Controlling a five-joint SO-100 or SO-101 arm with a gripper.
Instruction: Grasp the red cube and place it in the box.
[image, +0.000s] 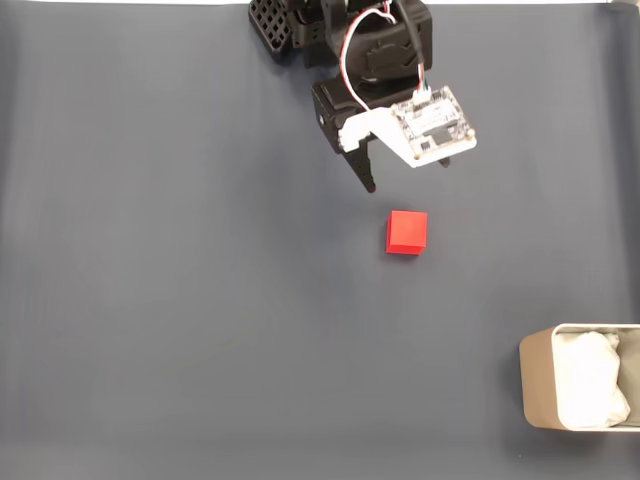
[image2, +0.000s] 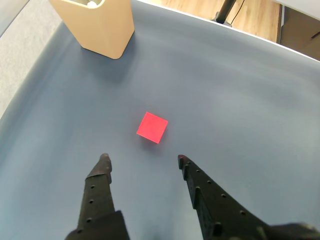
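Your gripper (image2: 142, 159) is spread wide with nothing in it; in the wrist view the two black fingers (image2: 98, 185) point at the red cube (image2: 152, 127), which sits just past the tips and lines up with the gap between them. You look to be at the reaching step; the grab is not done yet. Next, I think, you need to go forward and down until the cube is between the fingers, then squeeze; the cube sits turned a bit, so a small twist may help. The cube is small, bright red and plain; it lies flat on the dark blue mat (image: 160, 300). In the fixed view the box (image: 534, 385) is well apart, at the lower right edge; it is beige with soft white stuff inside.
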